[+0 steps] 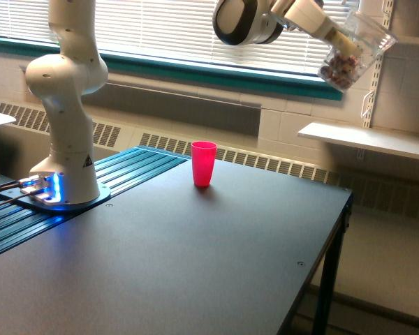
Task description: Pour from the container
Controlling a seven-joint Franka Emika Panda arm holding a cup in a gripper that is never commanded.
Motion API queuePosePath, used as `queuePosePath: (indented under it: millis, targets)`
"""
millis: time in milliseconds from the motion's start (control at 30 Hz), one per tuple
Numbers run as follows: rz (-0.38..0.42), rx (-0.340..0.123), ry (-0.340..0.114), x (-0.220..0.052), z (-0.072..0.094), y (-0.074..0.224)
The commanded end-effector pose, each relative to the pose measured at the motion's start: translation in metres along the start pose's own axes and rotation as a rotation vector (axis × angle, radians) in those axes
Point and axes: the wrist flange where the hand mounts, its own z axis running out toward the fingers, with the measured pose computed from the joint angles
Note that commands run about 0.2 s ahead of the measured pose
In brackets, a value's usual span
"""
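Note:
The container, a small clear plastic cup, hangs high in the exterior view's upper right. It is tilted, with its mouth up and to the right, and reddish-brown and pale pieces lie at its lower end. My gripper is shut on it, and its pale fingers reach in from the upper left. An opaque bright pink cup stands upright on the dark table. The pink cup is well below the container and to its left.
The arm's white base, lit blue at its foot, stands on a ribbed panel at the exterior view's left. The table's right edge drops to the floor. A white wall shelf and window blinds lie behind.

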Motion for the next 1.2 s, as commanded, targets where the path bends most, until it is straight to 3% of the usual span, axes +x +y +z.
queuePosePath:
  millis: [33, 200, 400, 500, 633, 800, 1033, 1200]
  targets:
    - [-0.012, -0.087, -0.145, -0.063, 0.027, 0.031]
    - [-0.060, -0.098, -0.273, -0.131, 0.026, 0.011]
    - [0.002, -0.104, -0.381, -0.177, 0.011, -0.009]
    - [-0.013, -0.106, -0.435, -0.196, 0.001, -0.009]
    - [-0.037, -0.125, -0.457, -0.227, -0.018, -0.006]
    - [-0.063, -0.114, -0.505, -0.261, -0.046, -0.004]
    - [-0.107, -0.124, -0.559, -0.295, -0.084, -0.001]
    - [-0.125, -0.123, -0.621, -0.315, -0.108, 0.001]
